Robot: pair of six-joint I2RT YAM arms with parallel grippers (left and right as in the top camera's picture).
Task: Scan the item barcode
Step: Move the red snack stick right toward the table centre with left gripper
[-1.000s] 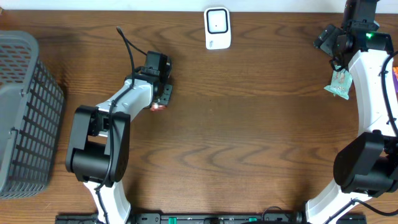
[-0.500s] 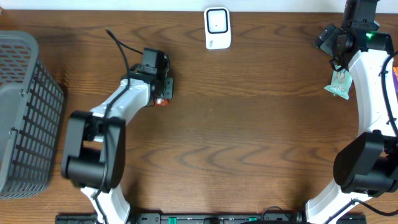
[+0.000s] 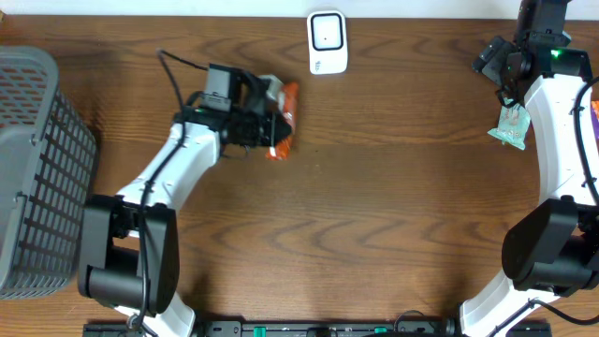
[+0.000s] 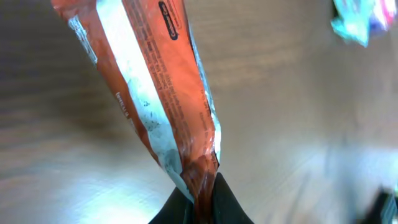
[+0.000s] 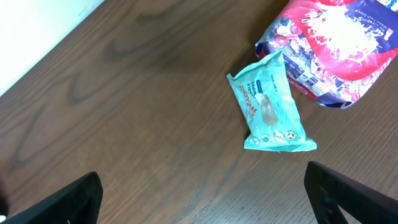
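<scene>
Left gripper (image 4: 202, 200) is pinched shut across the body of the orange packet (image 4: 158, 87). In the left wrist view only the 2 dark fingertips show, at the bottom edge. The packet runs from there toward the upper left, and its far end is cut off by the top of the frame. There's a white stripe and some small print on it, but it's too blurry to read, and I can't make out a barcode on the side that shows.

From overhead the packet (image 3: 284, 114) is in the upper middle of the frame, just left of and below the white scanner (image 3: 328, 42), not touching it. The gripper hides part of it, and it's held above the table.

Right gripper (image 5: 202, 199) is spread wide with nothing in it. Its 2 fingers only poke in at the lower corners of the right wrist view. Beyond them lies a teal pouch (image 5: 270, 106), touching or slightly overlapping a red and white bag (image 5: 329, 50) that's cut off at the upper right.

The grey basket (image 3: 37, 168) is at the left edge overhead, partly out of frame.
</scene>
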